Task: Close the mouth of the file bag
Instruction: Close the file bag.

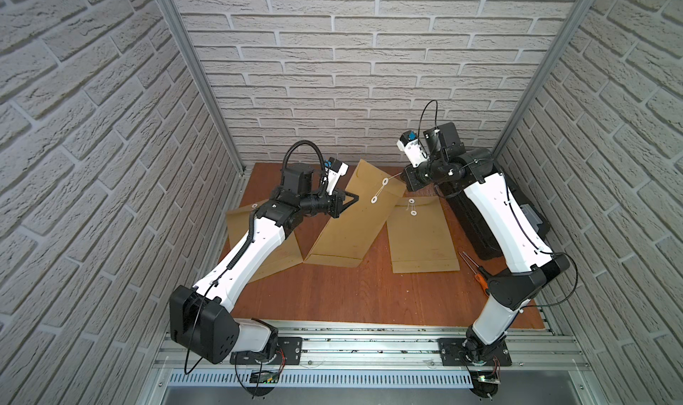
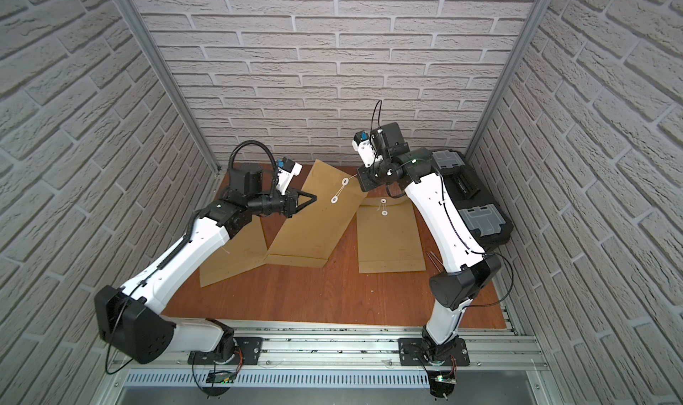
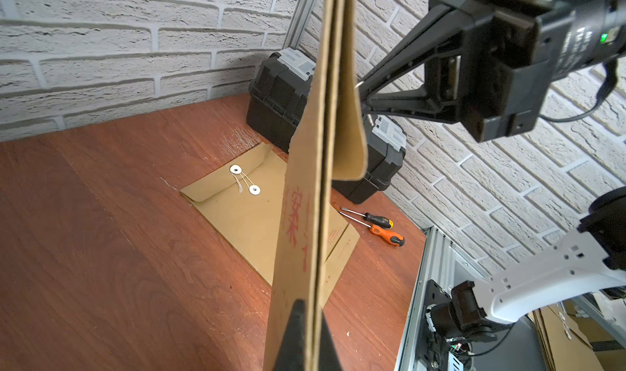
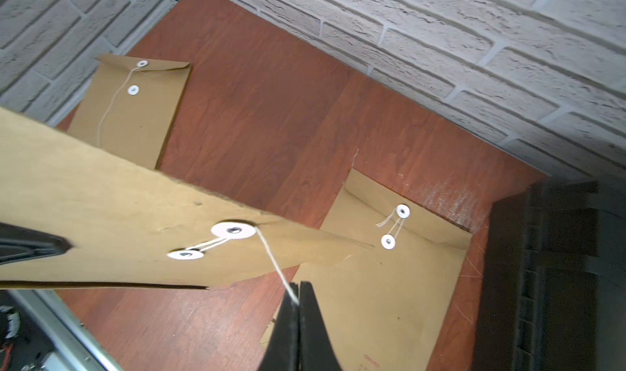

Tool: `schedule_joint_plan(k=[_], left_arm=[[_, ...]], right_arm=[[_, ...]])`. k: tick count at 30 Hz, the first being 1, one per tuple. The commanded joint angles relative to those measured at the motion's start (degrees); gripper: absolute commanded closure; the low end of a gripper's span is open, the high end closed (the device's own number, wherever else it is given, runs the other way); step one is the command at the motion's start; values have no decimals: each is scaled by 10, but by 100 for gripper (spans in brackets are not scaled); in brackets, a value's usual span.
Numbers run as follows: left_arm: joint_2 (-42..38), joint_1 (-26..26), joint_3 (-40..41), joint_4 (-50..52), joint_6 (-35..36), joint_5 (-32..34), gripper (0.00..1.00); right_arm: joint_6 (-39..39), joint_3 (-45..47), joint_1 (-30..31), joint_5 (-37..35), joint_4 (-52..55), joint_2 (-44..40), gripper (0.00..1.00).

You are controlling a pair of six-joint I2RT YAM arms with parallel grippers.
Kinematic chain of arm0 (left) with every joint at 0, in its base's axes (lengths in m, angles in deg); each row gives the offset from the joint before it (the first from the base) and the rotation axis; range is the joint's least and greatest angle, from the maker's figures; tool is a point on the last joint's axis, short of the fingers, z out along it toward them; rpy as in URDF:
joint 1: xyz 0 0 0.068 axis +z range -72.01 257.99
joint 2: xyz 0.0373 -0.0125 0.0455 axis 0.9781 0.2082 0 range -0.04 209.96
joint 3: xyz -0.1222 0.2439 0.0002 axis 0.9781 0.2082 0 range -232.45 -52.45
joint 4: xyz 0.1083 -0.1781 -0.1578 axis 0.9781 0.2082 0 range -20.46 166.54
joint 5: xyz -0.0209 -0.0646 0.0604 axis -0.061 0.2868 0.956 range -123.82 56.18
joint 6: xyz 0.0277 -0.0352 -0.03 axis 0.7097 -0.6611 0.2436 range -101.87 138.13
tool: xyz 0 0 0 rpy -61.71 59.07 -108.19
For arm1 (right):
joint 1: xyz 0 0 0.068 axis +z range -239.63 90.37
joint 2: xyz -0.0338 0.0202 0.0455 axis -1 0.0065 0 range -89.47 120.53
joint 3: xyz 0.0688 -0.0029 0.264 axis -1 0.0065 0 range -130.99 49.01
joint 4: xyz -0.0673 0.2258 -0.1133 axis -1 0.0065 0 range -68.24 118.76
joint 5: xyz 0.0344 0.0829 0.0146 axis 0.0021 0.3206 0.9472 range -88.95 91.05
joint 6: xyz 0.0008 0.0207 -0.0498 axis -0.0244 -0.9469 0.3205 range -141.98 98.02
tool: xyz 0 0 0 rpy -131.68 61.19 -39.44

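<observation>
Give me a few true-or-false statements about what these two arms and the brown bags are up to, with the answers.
1. The left pincer is shut on the edge of the raised bag. True.
2. The right pincer hangs open with nothing in it. False: it is shut on the string, which runs taut from the raised bag's upper button.
3. A flat bag lies near the toolbox. True.
4. A hammer lies by the toolbox. False: two screwdrivers lie there.
</observation>
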Motion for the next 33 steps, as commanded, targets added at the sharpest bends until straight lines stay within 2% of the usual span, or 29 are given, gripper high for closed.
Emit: schedule_joint_plan(k=[1, 5, 17, 33], left_arm=[[-1, -6, -21, -1, 25, 6, 100], [-1, -12, -21, 8, 32, 11, 100], [5, -25, -26, -1, 26, 7, 100], [10, -24, -29, -22, 10, 9, 100]], right_arm=[[-18, -10, -3, 67, -25, 1, 98], [-38, -16, -7, 91, -48, 7, 98], [-63, -21, 0, 81, -70, 21, 98], [-93, 67, 19, 148, -142, -6, 98]])
